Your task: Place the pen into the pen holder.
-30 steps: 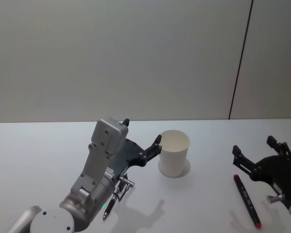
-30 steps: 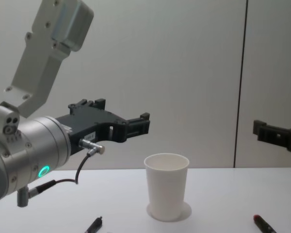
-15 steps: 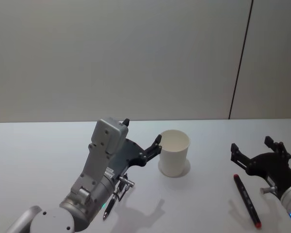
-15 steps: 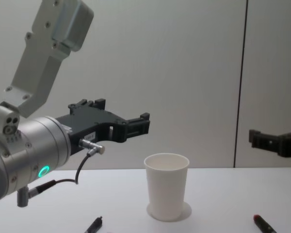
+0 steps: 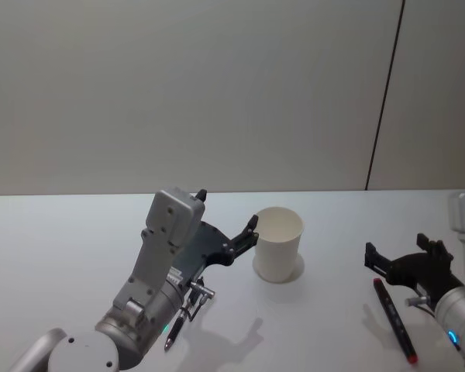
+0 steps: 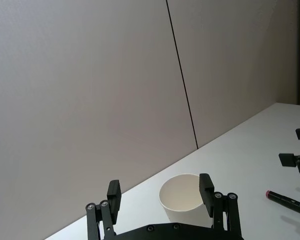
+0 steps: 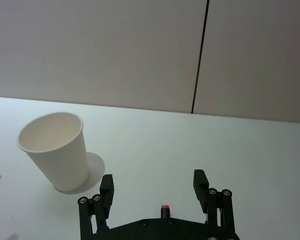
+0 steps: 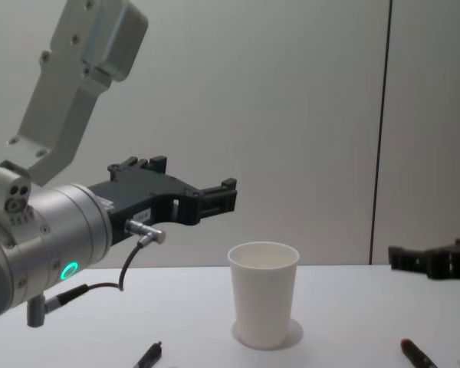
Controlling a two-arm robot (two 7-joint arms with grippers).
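Pale flat table point(image 5: 62, 256) under everything; above it my black left gripper point(image 5: 227, 210) hangs at 9 o'clock of the plain white tapered paper cup point(image 5: 278, 246), jaws spread wide and empty, one fingertip near the rim. Cup upright mid-table, with the black right gripper point(image 7: 153, 181) low at its 4 o'clock, also wide open and empty. The gripper sits over the far tip of the red-ended black pen point(image 5: 393, 319), which lies flat, well apart from the cup; a slim dark pen point(image 5: 178, 322) lies at the cup's 8 o'clock.
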